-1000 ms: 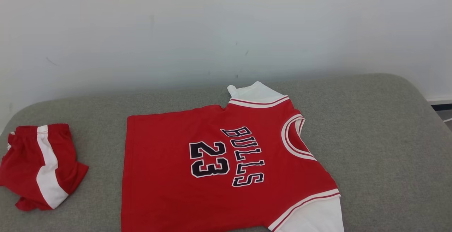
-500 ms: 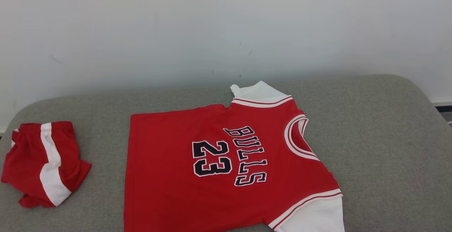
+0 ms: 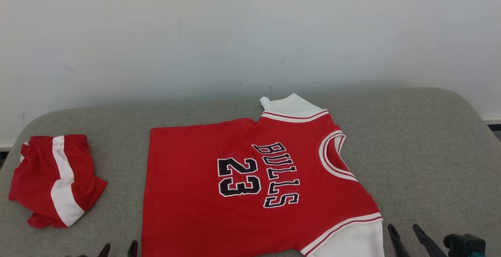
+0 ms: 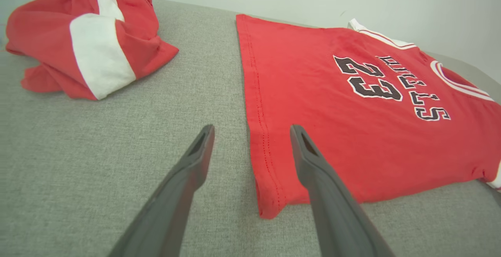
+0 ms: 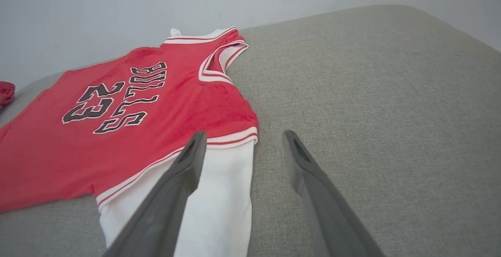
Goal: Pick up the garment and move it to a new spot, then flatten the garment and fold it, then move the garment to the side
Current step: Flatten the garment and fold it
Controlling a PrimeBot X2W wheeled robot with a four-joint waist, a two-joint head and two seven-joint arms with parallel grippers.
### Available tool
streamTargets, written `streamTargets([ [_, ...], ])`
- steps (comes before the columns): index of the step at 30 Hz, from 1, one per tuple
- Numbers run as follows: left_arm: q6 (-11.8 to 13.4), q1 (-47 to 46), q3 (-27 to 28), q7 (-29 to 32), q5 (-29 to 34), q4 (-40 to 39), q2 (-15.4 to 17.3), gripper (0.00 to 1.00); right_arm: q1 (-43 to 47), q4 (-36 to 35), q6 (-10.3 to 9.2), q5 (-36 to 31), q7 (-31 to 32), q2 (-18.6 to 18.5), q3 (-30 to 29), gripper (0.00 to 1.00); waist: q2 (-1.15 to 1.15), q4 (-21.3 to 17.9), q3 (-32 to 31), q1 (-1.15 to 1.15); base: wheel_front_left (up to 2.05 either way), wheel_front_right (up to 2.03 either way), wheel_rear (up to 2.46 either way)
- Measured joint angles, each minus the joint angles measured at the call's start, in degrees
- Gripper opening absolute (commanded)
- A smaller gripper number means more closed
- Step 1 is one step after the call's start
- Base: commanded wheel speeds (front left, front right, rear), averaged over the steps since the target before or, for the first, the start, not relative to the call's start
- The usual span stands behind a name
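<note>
The garment (image 3: pixel 195 202) is a red jersey with white sleeves and "BULLS 23" on it, lying flat on the grey cushion (image 3: pixel 422 151), neck to the right. My left gripper (image 3: pixel 119 249) is open at the bottom edge, just left of the jersey's hem corner. In the left wrist view the left gripper (image 4: pixel 250 132) straddles the hem of the jersey (image 4: pixel 313 92) above the cloth. My right gripper (image 3: pixel 405 235) is open beside the near white sleeve. The right wrist view has the right gripper (image 5: pixel 243 135) over the sleeve's outer edge on the jersey (image 5: pixel 78 147).
Crumpled red shorts (image 3: pixel 43 178) with a white stripe lie at the cushion's left end, also in the left wrist view as shorts (image 4: pixel 51 38). A pale wall (image 3: pixel 235 34) runs behind the cushion. Bare grey cushion stretches to the right of the jersey.
The head camera has shifted a little. The tips of both grippers have come up into the bottom of the head view. The jersey and shorts lie as before.
</note>
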Motion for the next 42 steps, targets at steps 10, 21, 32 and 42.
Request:
streamTargets([
  [10, 0.98, 1.75, 7.14, -0.18, 1.96, -6.34, -1.47, 1.00, -2.59, -4.05, -2.02, -3.10, -2.33, 1.37, -2.20, 1.00, 0.00, -0.61, -0.54, 0.00, 0.00, 0.00, 0.00],
  [21, 1.04, 4.50, 11.58, -0.23, 6.68, -9.60, -1.12, 1.00, -3.49, -5.44, -3.47, -8.44, -2.42, 1.24, -3.38, 1.00, 0.00, -3.01, -0.04, 0.00, 0.00, 0.00, 0.00],
  [32, 1.04, 6.98, 17.30, -0.23, 9.05, -11.48, -4.17, 1.00, -2.33, -6.81, -4.04, -11.67, -2.67, 1.66, -6.25, 1.00, 0.00, -4.01, 0.39, 0.00, 0.00, 0.00, 0.00],
  [42, 1.04, 7.06, 18.67, -0.23, 12.16, -12.55, -5.57, 1.00, -2.26, -7.03, -4.47, -13.80, -2.67, 2.71, -7.44, 1.00, 0.00, -4.00, 0.52, 0.00, 0.00, 0.00, 0.00],
])
